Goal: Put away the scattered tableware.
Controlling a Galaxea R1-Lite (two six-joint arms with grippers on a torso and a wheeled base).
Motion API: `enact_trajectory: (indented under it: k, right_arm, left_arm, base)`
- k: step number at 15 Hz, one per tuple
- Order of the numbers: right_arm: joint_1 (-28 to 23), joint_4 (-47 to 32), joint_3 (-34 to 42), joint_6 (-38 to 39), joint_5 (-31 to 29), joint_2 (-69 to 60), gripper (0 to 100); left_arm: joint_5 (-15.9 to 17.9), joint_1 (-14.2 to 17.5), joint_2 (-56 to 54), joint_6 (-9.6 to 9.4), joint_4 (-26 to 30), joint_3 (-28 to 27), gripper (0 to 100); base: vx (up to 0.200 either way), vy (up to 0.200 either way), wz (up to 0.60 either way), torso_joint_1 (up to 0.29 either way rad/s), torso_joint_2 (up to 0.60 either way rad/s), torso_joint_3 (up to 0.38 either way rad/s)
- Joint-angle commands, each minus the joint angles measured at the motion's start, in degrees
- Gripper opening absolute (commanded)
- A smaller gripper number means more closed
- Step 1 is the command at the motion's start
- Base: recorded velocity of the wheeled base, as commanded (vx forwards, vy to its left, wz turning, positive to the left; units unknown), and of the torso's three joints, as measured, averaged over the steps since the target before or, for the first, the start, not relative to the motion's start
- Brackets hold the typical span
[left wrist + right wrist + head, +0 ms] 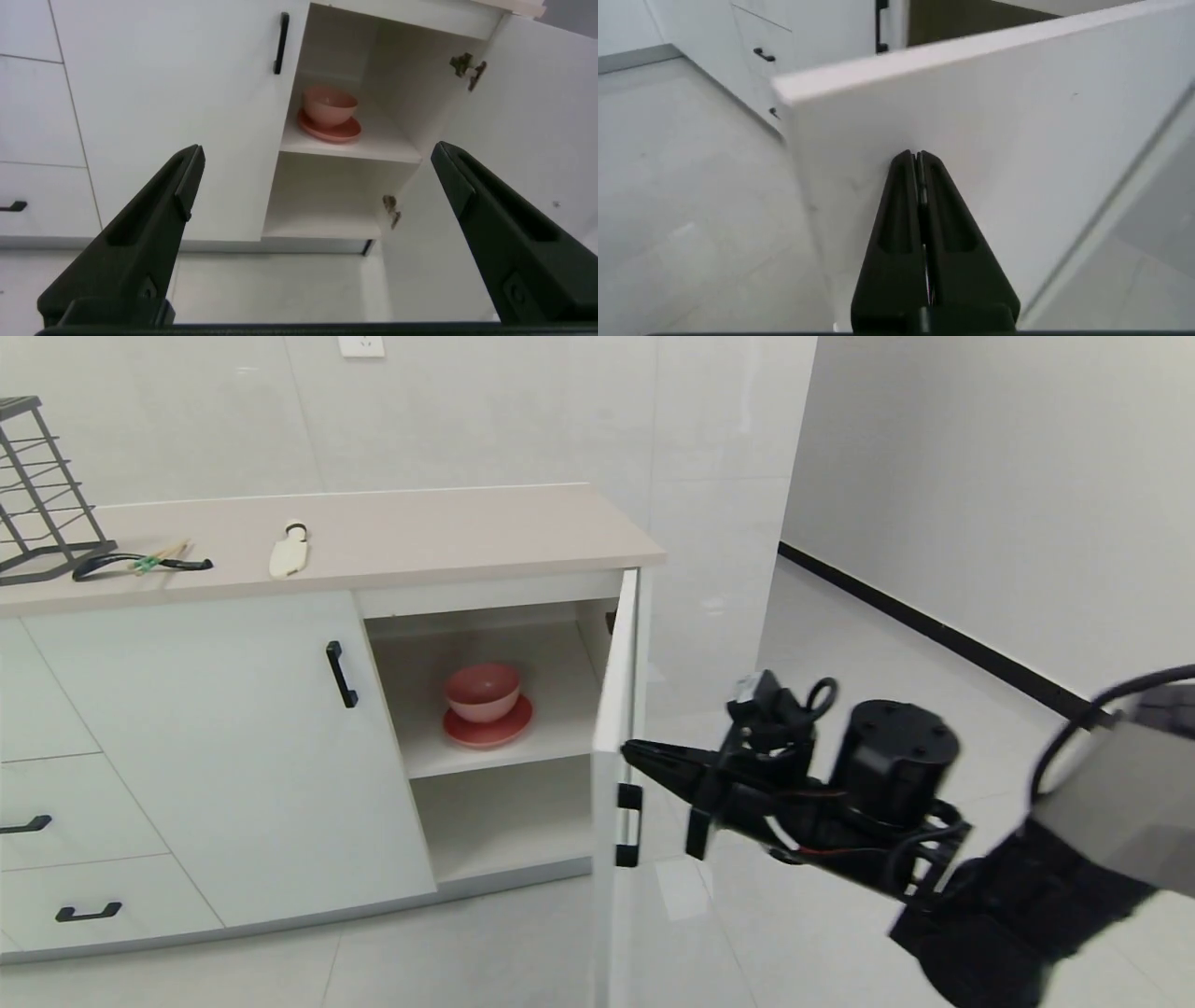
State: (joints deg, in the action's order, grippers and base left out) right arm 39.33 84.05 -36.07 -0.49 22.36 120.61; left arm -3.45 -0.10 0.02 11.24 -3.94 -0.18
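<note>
A pink bowl (483,691) sits on a red plate (487,728) on the upper shelf of the open cabinet; the bowl (330,101) and plate (330,129) also show in the left wrist view. The white cabinet door (616,709) stands swung out, edge-on to me. My right gripper (630,749) is shut with nothing in it, its tip against the door's outer face (971,112) just above the black handle (628,826). My left gripper (318,149) is open, low down, facing the cabinet from a distance. On the counter lie chopsticks (161,556) and a white spoon (289,553).
A black wire rack (42,495) stands at the counter's far left, with a black-handled utensil (121,563) beside the chopsticks. The left cabinet door (215,756) is closed, with drawers (89,912) beside it. The cabinet's lower shelf (504,821) is bare. Tiled floor lies to the right.
</note>
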Motion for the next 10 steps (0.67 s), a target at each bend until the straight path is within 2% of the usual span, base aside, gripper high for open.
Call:
enact_trajectory:
  k: [1, 2, 3, 5, 7, 8, 9, 10]
  right_arm:
    - [7.8, 5.2, -19.0, 1.8, 0.2, 21.2, 0]
    - [8.9, 5.2, -27.0, 1.8, 0.2, 23.7, 0]
    - [9.3, 5.2, -29.8, 1.9, 0.0, 24.1, 0]
    - [9.8, 5.9, -30.0, 2.1, -0.9, 23.1, 0]
    - [10.0, 5.9, -26.6, 4.0, -4.2, 13.6, 0]
    - [9.7, 5.9, -22.6, 4.2, -4.6, 7.5, 0]
    - [9.2, 5.9, -17.5, 4.3, -4.7, 2.0, 0]
    - [7.5, 5.9, -9.2, 4.1, -4.7, -5.9, 0]
  left_arm:
    - [-0.1, 0.0, 0.0, 0.01, 0.0, 0.0, 100]
    - [0.0, 0.0, 0.0, 0.01, 0.0, 0.0, 100]
    - [-0.1, 0.0, 0.0, 0.01, 0.0, 0.0, 100]
    - [-0.1, 0.0, 0.0, 0.01, 0.0, 0.0, 100]
    - [-0.1, 0.0, 0.0, 0.1, 0.0, 0.0, 100]
    - [-0.1, 0.0, 0.0, 0.1, 0.0, 0.0, 100]
    - [-0.1, 0.0, 0.0, 0.1, 0.0, 0.0, 100]
    - [-0.3, 0.0, 0.0, 0.01, 0.0, 0.0, 100]
  base:
    - [0.0, 0.0, 0.0, 0.0, 0.0, 0.0]
    - [0.0, 0.0, 0.0, 0.0, 0.0, 0.0]
    - [0.0, 0.0, 0.0, 0.0, 0.0, 0.0]
    - [0.0, 0.0, 0.0, 0.0, 0.0, 0.0]
    - [0.0, 0.0, 0.0, 0.0, 0.0, 0.0]
    - [0.0, 0.0, 0.0, 0.0, 0.0, 0.0]
    - [0.0, 0.0, 0.0, 0.0, 0.0, 0.0]
    - [0.0, 0.0, 0.0, 0.0, 0.0, 0.0]
